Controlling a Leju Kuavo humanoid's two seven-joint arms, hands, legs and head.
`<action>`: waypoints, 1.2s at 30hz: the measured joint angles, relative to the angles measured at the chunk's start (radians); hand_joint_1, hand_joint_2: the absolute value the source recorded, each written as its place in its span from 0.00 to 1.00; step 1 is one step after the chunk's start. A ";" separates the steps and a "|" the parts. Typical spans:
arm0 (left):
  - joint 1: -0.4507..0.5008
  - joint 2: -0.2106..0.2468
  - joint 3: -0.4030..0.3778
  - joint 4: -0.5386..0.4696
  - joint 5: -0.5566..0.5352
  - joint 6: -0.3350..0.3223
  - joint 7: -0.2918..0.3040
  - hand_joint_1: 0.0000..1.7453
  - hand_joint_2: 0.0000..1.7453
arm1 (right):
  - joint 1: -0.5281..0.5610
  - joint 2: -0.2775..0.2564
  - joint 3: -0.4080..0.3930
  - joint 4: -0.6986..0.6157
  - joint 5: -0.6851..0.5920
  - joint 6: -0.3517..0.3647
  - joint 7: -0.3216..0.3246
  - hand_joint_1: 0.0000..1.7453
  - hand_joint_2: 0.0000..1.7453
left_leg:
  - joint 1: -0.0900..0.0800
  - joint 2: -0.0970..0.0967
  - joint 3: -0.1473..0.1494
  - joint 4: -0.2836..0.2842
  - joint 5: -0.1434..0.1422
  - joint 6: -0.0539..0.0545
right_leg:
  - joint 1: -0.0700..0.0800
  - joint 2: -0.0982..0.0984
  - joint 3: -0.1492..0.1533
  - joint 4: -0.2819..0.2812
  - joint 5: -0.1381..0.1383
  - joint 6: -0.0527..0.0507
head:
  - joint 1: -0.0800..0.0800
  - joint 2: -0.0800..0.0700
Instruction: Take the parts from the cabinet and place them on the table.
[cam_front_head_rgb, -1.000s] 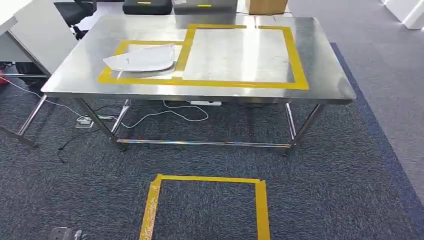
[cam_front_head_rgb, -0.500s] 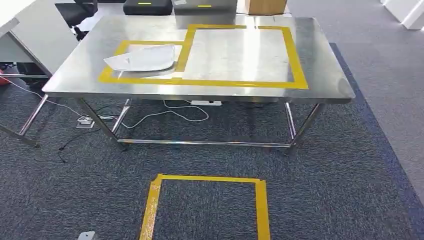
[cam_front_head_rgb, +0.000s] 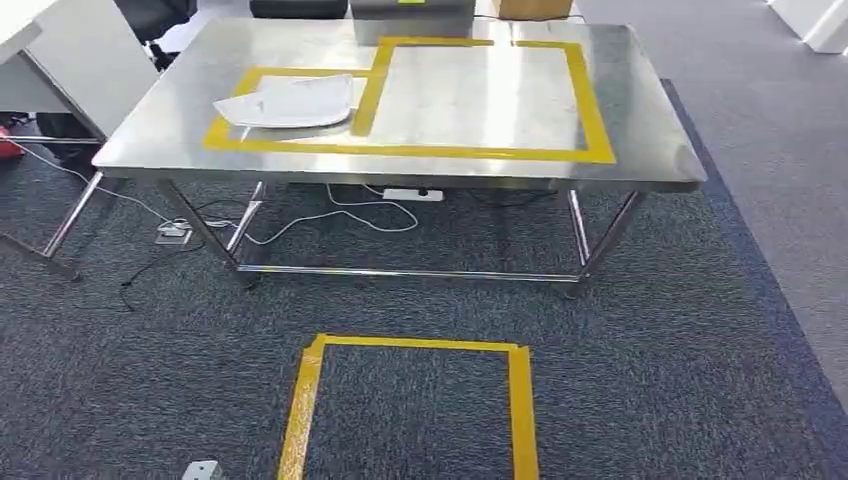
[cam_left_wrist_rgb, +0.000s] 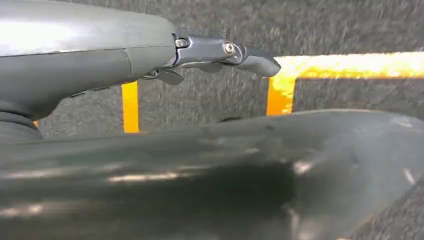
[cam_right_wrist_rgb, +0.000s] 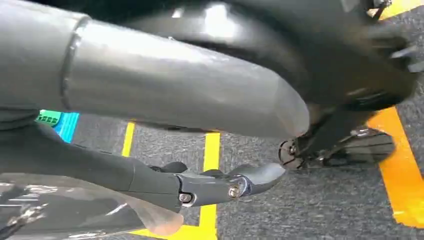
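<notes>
Already one white bagged part (cam_front_head_rgb: 290, 103) lies flat on the steel table (cam_front_head_rgb: 660, 150), inside the smaller yellow tape outline (cam_front_head_rgb: 228, 132) at its left. Down at the robot's side, the right hand (cam_right_wrist_rgb: 150, 185) is empty. Its left hand (cam_left_wrist_rgb: 150, 55) hangs over the carpet (cam_front_head_rgb: 700, 350) with fingers extended, holding nothing.

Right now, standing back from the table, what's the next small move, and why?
Probably step back from the yellow floor square. The table stands beyond it, likely out of arm's reach, and the right hand holds nothing. A white bagged part already lies in the smaller taped outline.
</notes>
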 joint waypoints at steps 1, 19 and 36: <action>0.000 -0.002 -0.002 0.000 -0.001 0.000 0.001 0.00 0.00 | 0.003 -0.001 0.000 0.000 -0.001 0.000 0.001 0.00 0.00 | -0.003 -0.001 0.002 0.000 0.005 -0.007 | -0.002 0.003 -0.017 0.009 0.010 -0.012 | -0.007 0.000; -0.009 -0.011 -0.015 0.007 -0.018 0.021 0.010 0.00 0.00 | 0.006 -0.003 -0.001 -0.007 -0.037 -0.004 0.021 0.00 0.00 | -0.047 0.004 0.196 -0.054 -0.123 0.039 | 0.032 -0.031 -0.182 0.019 0.176 -0.050 | -0.042 0.000; -0.008 -0.028 -0.025 0.012 -0.019 0.047 0.010 0.00 0.00 | 0.005 -0.018 -0.011 -0.019 -0.086 0.028 0.007 0.00 0.00 | -0.027 0.010 -0.027 0.022 -0.002 -0.002 | 0.011 -0.022 0.011 -0.022 0.007 -0.063 | -0.045 0.000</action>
